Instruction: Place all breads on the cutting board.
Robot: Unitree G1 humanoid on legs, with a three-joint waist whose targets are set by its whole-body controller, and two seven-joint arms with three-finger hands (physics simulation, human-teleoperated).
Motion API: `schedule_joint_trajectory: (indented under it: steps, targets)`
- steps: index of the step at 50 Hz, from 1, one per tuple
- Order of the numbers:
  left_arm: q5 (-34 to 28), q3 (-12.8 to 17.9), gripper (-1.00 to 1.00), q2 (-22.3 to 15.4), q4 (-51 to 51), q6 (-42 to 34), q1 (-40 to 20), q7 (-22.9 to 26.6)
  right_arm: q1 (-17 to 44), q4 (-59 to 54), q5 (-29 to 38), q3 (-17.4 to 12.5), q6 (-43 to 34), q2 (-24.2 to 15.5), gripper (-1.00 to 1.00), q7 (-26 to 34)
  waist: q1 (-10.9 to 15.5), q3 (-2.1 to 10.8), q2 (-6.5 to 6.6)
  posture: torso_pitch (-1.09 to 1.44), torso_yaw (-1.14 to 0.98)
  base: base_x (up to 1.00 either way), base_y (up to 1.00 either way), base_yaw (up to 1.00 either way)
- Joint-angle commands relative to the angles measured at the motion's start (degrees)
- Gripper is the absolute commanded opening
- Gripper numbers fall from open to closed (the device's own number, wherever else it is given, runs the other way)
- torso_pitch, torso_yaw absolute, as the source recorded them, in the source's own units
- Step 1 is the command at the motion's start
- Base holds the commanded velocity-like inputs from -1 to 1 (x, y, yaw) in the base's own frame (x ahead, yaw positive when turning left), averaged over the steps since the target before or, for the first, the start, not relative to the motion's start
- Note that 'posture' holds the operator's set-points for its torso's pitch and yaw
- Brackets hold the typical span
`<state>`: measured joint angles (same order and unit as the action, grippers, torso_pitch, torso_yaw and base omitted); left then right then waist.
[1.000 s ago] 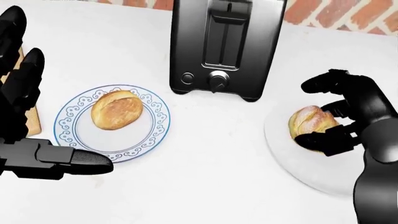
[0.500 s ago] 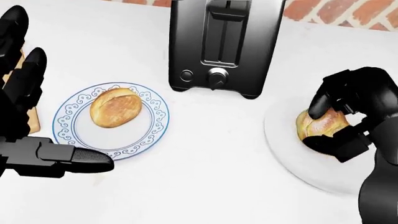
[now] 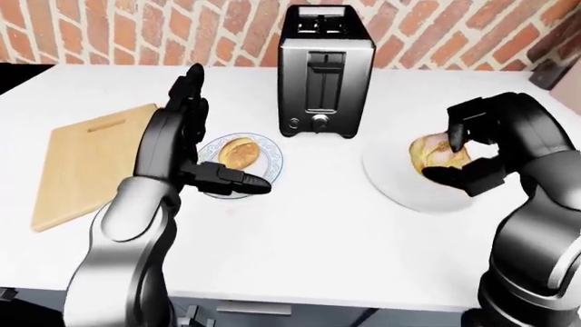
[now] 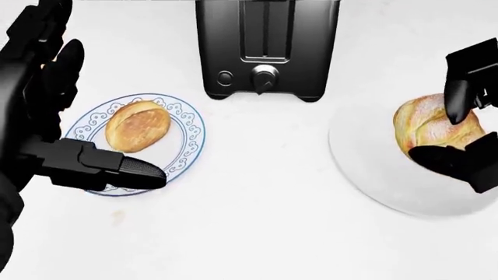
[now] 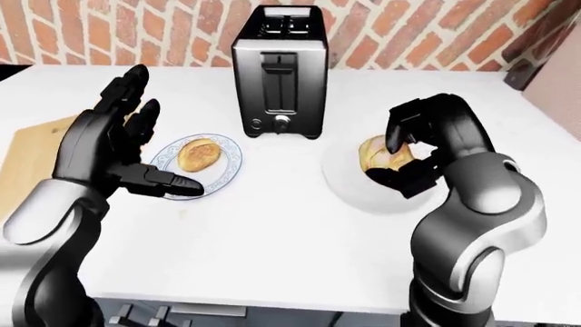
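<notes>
**Right hand grips roll, left waits**

Right hand (image 5: 413, 153) closed round the bread roll (image 3: 434, 151), just above its white plate (image 3: 400, 187), already lifted. Left hand (image 3: 186, 146) spread wide, holding nothing; second roll (image 4: 137, 126) on patterned plate (image 4: 191, 146) beside its thumb. Cutting board (image 3: 77, 160) beyond left hand, bare.

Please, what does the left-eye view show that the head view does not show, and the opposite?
Only the left-eye view shows the wooden cutting board, bare, at its left, as well as the brick wall and both forearms. The head view, closer and steeper, adds no object; it shows the blue pattern of the plate more clearly. Both show the toaster, the bread on the patterned plate, the open left hand beside it, and the right hand closed on the second bread over the white plate.
</notes>
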<state>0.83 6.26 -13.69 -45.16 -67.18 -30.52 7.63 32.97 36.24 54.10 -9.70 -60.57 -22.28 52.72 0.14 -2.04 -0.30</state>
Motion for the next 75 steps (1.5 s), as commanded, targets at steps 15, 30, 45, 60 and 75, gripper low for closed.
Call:
schedule_joint_trajectory:
  steps: [15,30,45,60,75]
  targets:
    - [-11.9,-2.2,1.00,-2.2,10.0,6.1,-6.7,6.4,7.3,3.6,6.6,0.3,-2.4,-1.7,-1.00,6.9,-0.5,0.61,0.31,0.00,0.00,0.00,0.00,0.00]
    - [-24.3,-3.5,0.83,0.2,20.5,13.7,-8.9,14.3,5.7,4.0,6.5,-0.3,-1.0,-0.1,-1.00,6.1,-0.2,1.16,-0.36,0.00,0.00,0.00,0.00,0.00]
    - [-29.2,-4.5,0.44,2.4,22.8,17.8,-7.6,17.4,4.8,4.1,5.6,-0.5,-0.7,0.0,-1.00,5.3,-0.3,1.37,-0.71,0.00,0.00,0.00,0.00,0.00]
    - [-30.7,-3.7,0.33,3.2,27.8,22.3,-7.5,17.0,3.2,4.3,4.7,-0.4,0.3,0.7,-1.00,3.9,0.0,1.55,-0.54,0.00,0.00,0.00,0.00,0.00]
    - [-29.7,-2.9,0.35,2.4,36.4,26.9,-9.3,14.0,1.9,4.2,3.6,-0.3,0.9,1.0,-1.00,2.7,0.1,1.74,-0.14,0.00,0.00,0.00,0.00,0.00]
